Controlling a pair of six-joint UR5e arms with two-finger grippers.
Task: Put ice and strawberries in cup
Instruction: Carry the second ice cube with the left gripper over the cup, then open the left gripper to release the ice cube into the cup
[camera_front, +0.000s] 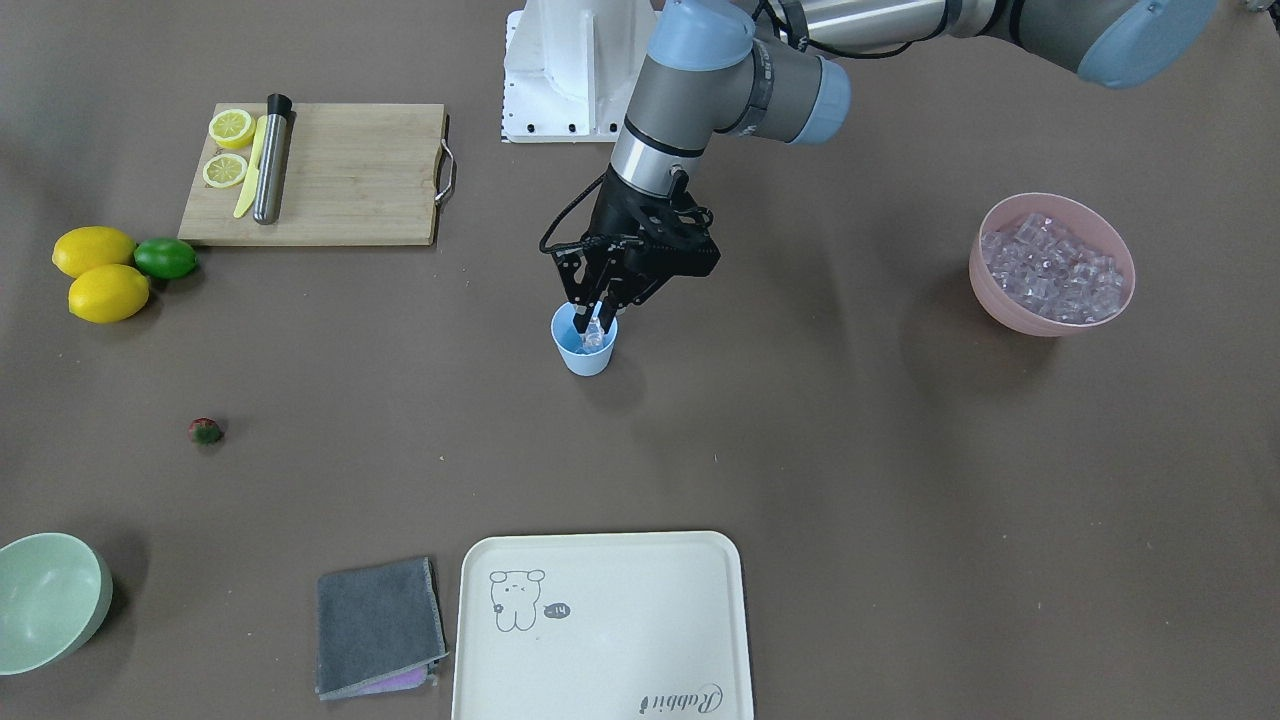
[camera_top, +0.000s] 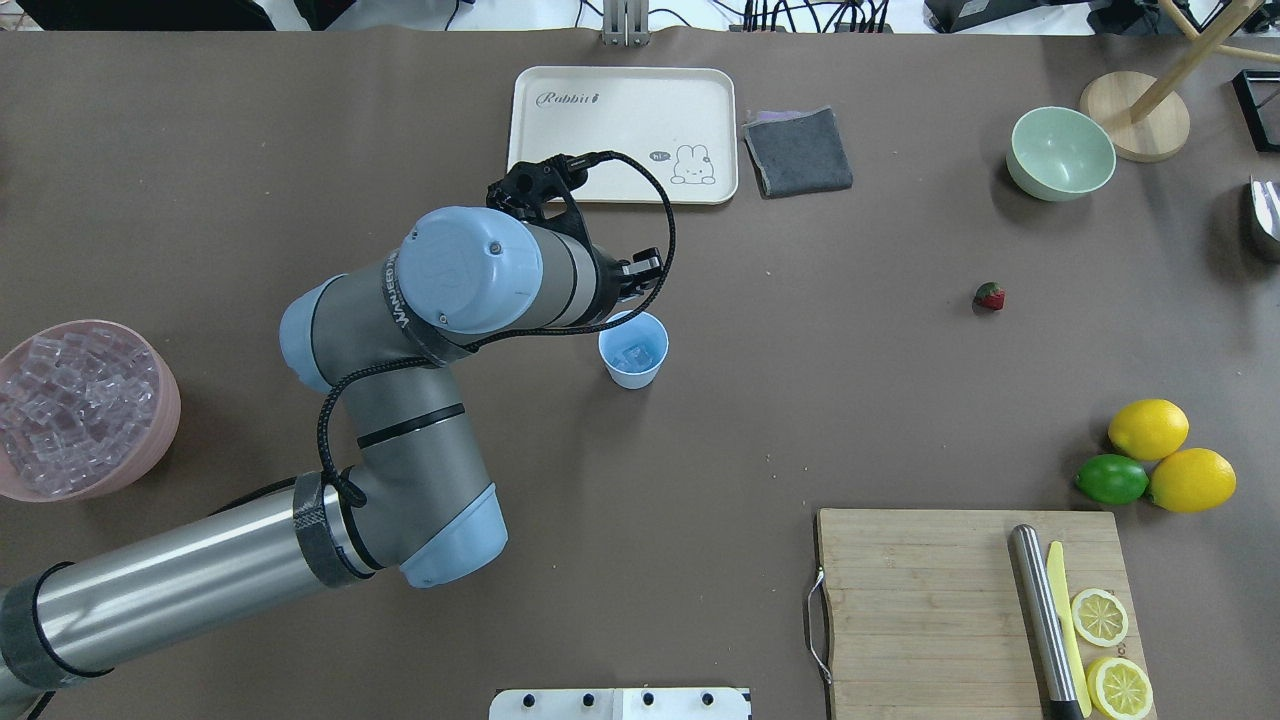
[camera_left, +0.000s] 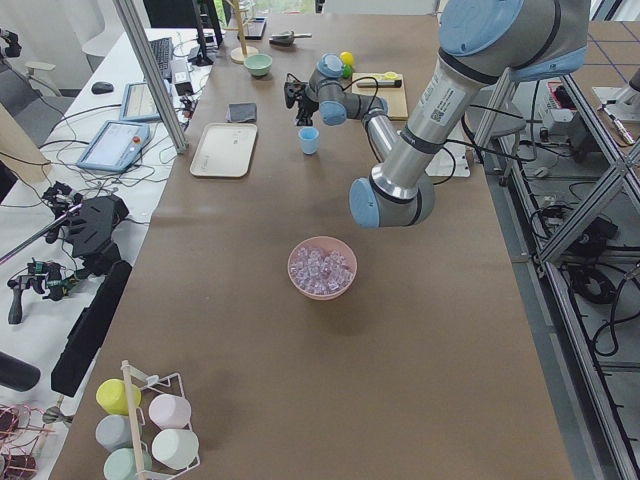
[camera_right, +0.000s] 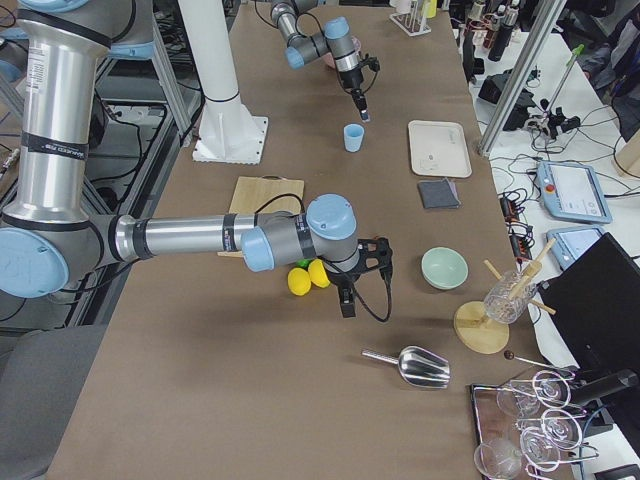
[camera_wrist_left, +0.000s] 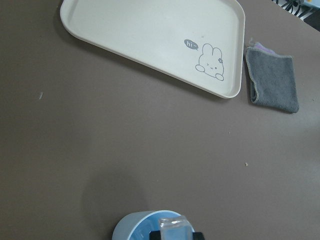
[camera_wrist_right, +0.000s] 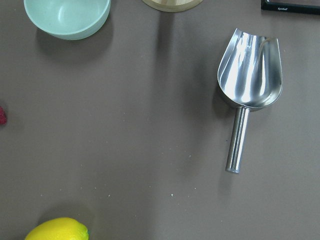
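Seen from above, a pink bowl sat at the far left of the bench, heaped with ice. The left arm reached from that side toward the middle. Its left tool pointed down into the mouth of the cup, with its fingers clamped on a single ice cube held just inside the rim. The cup stood upright near the middle of the bench, well apart from the pink bowl.

Beyond the cup lay a cream tray with a rabbit drawing, and just to its right a folded grey cloth. Further right the strawberry lay alone on the bare bench, well apart from the cup. A pale green bowl stood beyond it.

Near the right edge two lemons touched a lime. Closer to the robot, a wooden cutting board carried a steel rod, a yellow knife and two lemon halves.

The right tool showed only in the side view, hanging over the bench just beside the lemons; I could not tell whether its fingers were apart or together. Its wrist camera looked down on a steel scoop
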